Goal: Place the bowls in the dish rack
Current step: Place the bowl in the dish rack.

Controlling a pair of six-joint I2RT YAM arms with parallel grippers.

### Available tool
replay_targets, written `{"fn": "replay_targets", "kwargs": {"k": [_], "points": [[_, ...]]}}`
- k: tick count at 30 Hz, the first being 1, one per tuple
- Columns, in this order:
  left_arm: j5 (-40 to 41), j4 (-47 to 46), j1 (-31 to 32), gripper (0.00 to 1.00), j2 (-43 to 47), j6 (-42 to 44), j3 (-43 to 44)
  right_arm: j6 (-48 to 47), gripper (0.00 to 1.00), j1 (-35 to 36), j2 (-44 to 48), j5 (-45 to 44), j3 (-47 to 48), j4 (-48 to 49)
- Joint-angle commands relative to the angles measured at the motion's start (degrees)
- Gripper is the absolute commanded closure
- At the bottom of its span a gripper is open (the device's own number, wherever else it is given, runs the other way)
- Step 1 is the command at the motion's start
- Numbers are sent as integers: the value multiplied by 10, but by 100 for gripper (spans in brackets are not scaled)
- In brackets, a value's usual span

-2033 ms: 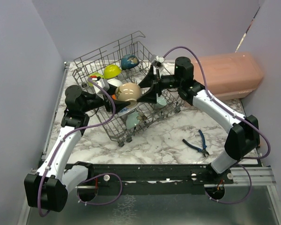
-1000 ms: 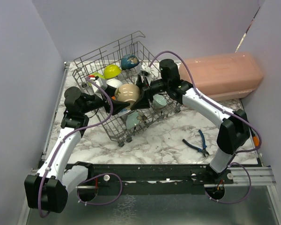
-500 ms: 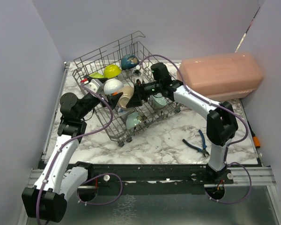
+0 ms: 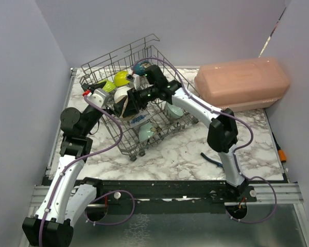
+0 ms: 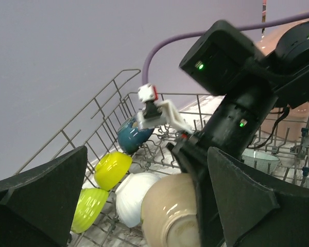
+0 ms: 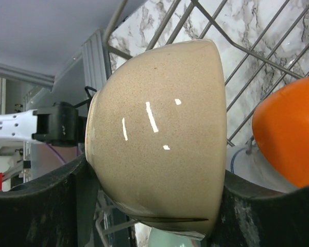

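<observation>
The dish rack stands at the back left of the marble table. My right gripper reaches into it from the right and is shut on a beige bowl, held on its side between both fingers. My left gripper hangs open at the rack's left side, apart from the beige bowl. In the rack lie a white bowl, a yellow bowl, a lime bowl, a dark blue bowl, an orange bowl and a pale teal bowl.
A pink lidded box stands at the back right. Blue-handled pliers lie on the table near the right arm's base. Walls close in on the left, back and right. The right arm's purple cable arches over the rack.
My left gripper has opened, let go of the beige bowl and drawn back to the left. The right arm has carried the bowl leftward, deeper into the rack.
</observation>
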State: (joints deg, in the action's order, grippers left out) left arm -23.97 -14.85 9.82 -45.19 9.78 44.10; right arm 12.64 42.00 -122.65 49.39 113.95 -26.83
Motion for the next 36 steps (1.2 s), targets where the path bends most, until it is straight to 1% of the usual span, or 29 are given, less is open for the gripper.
{"fn": "replay_targets", "kwargs": {"k": [1, 3, 10, 17, 21, 25, 26, 28, 31, 32, 34, 36], "points": [[10, 7, 1, 1, 9, 9, 1, -11, 100, 18, -66, -38, 93, -110], [7, 8, 0, 1, 9, 9, -1, -24, 100, 29, -88, -42, 123, -136], [-2, 8, 1, 1, 6, 6, -3, -60, 100, 50, -144, -23, 185, -198], [-7, 8, 0, 1, 3, 4, -2, -86, 100, 68, -174, -13, 208, -242], [-10, 7, 0, 1, 3, 4, -3, -107, 100, 79, -194, -28, 219, -274], [-12, 6, 1, 1, 2, 3, -3, -107, 99, 82, -212, -48, 224, -287], [-13, 5, 0, 1, 2, 3, -4, -105, 94, 82, -216, -55, 225, -290], [-13, 5, 0, 1, 3, 4, -4, -103, 79, 83, -221, -72, 227, -297], [-16, 5, 0, 1, 4, 6, -5, -101, 60, 82, -217, -87, 220, -296], [-16, 4, 0, 1, 3, 6, -5, -100, 52, 82, -212, -91, 214, -292], [-18, 4, 0, 1, 3, 7, -4, -99, 40, 82, -196, -107, 200, -281], [-19, 4, 0, 1, 3, 8, -4, -94, 24, 82, -174, -130, 178, -259]]}}
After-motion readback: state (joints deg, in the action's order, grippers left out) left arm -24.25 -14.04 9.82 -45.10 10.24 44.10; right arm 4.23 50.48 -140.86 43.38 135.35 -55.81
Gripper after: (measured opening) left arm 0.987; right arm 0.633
